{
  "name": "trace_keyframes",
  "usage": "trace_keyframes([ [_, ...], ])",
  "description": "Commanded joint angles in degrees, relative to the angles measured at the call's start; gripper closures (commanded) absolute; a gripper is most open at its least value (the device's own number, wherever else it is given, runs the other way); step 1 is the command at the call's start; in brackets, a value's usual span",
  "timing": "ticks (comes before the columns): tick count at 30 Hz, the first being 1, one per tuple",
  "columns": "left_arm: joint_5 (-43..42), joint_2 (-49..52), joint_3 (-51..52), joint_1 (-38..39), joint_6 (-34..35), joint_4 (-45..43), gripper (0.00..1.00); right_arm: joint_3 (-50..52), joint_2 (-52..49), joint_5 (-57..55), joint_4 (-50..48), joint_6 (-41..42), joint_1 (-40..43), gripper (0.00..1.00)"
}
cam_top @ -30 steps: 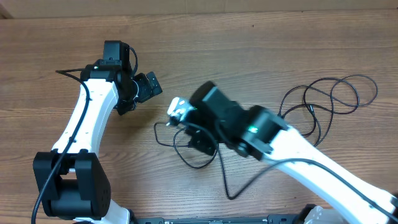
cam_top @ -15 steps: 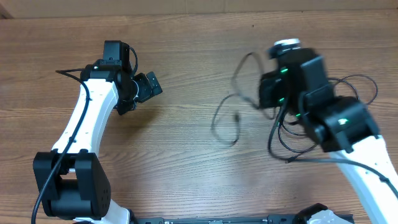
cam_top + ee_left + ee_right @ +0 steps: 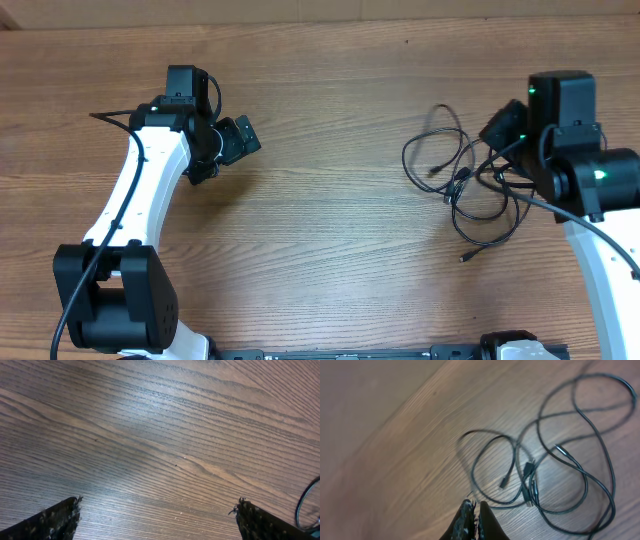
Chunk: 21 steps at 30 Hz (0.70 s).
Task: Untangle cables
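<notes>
The cables [image 3: 452, 187] lie in loose overlapping black loops on the wooden table at the right, with small plugs [image 3: 529, 467] near the middle of the bunch. One loose plug end [image 3: 465, 258] trails toward the front. My right gripper [image 3: 495, 140] hangs over the right side of the bunch. Its jaws are shut [image 3: 476, 504], and the nearest cable loop [image 3: 472, 467] runs in at the fingertips. My left gripper [image 3: 240, 140] is far off at the left, wide open [image 3: 159, 501] over bare wood with nothing between its fingers.
A thicker black wire [image 3: 110, 118] runs along the left arm. The table's back edge [image 3: 320, 22] runs across the top. A thin dark arc [image 3: 299, 507] shows at the right edge of the left wrist view.
My right gripper has swung from the table's middle to the far right, dragging one cable over to the others. They now lie spread at the right. The left arm has not moved.
</notes>
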<state>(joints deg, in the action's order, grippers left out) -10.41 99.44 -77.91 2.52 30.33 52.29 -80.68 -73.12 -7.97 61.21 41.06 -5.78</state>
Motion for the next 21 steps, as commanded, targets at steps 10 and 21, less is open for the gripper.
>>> trace_keyframes([
  [10, 0.5, 0.6, 0.4, 0.1, 0.7, -0.1, 0.00, 0.9, -0.1, -0.5, 3.3, 5.9, 1.4, 0.56],
  [21, 0.5, 0.6, 0.4, 0.1, 0.7, -0.1, 0.00, 0.9, -3.0, 0.3, 4.5, 5.9, 1.4, 0.00],
])
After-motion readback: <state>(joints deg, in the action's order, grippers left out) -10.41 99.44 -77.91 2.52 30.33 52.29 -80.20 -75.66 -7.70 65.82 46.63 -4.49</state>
